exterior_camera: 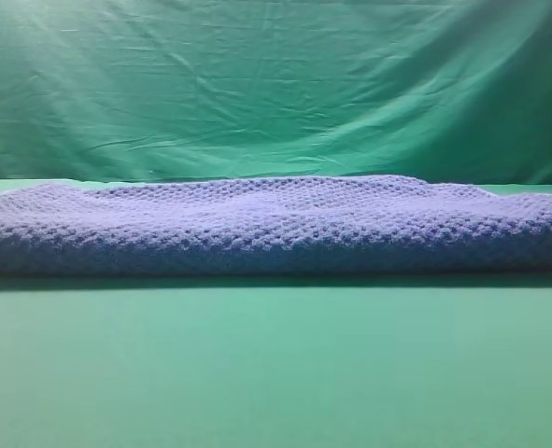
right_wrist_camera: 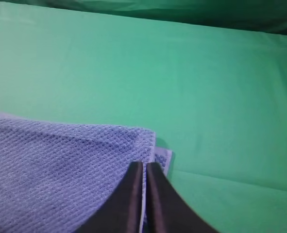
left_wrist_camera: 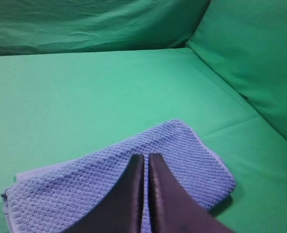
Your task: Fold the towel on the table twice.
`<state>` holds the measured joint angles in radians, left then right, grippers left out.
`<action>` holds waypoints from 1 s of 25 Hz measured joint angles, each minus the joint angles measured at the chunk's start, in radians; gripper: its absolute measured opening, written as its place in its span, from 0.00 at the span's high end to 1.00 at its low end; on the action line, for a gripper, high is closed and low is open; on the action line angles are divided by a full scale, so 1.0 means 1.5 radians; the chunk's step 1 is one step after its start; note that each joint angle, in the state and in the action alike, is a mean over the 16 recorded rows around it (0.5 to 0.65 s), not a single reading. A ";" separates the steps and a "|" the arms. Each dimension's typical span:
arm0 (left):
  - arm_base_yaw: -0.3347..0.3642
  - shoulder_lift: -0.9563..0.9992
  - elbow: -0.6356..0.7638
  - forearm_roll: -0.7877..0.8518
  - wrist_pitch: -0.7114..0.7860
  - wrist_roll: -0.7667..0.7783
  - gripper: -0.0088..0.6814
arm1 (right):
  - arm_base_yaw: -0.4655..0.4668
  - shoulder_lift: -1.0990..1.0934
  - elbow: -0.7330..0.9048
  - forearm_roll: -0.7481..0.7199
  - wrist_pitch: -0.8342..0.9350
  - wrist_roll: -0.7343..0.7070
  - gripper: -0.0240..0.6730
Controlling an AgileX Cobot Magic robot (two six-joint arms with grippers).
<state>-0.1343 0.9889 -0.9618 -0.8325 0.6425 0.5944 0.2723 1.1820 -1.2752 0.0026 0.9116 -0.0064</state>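
Lying folded in layers across the table (exterior_camera: 276, 373), the towel (exterior_camera: 276, 224) spans the high view. Left gripper (left_wrist_camera: 146, 158) and right gripper (right_wrist_camera: 144, 165) each show jaws nearly together over its corners (cloth between them cannot be confirmed). Backdrop curtain (exterior_camera: 257, 84) behind.

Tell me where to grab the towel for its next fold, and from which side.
Judging from its pose, take the towel at its short ends. It lies as a long, already doubled band on the table. The layered corner beside the right gripper offers stacked edges; the left gripper sits over cloth. Come from above, pinching all layers together.
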 joint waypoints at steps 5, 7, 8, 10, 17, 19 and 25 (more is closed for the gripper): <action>0.000 -0.105 0.003 0.098 0.054 -0.066 0.98 | 0.000 -0.099 0.017 0.004 0.036 -0.008 0.97; 0.000 -0.148 0.008 0.149 0.074 -0.101 0.99 | 0.000 -0.141 0.031 0.004 0.043 -0.013 0.97; 0.000 -0.170 0.011 0.175 0.083 -0.119 0.99 | 0.000 -0.162 0.041 0.005 0.045 -0.016 0.97; 0.000 -0.215 0.021 0.225 0.100 -0.154 0.99 | 0.000 -0.204 0.063 0.005 0.044 -0.021 0.97; 0.000 -0.377 0.087 0.349 0.139 -0.249 0.99 | 0.000 -0.359 0.179 0.013 0.014 -0.042 0.97; 0.000 -0.424 0.114 0.364 0.143 -0.260 0.99 | 0.000 -0.401 0.217 0.019 0.003 -0.049 0.97; 0.000 -0.553 0.196 0.373 0.145 -0.267 0.99 | 0.000 -0.524 0.322 0.046 -0.031 -0.069 0.97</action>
<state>-0.1343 0.1591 -0.6675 -0.2734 0.8596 0.1934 0.2723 0.3955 -0.7916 0.0720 0.8658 -0.1099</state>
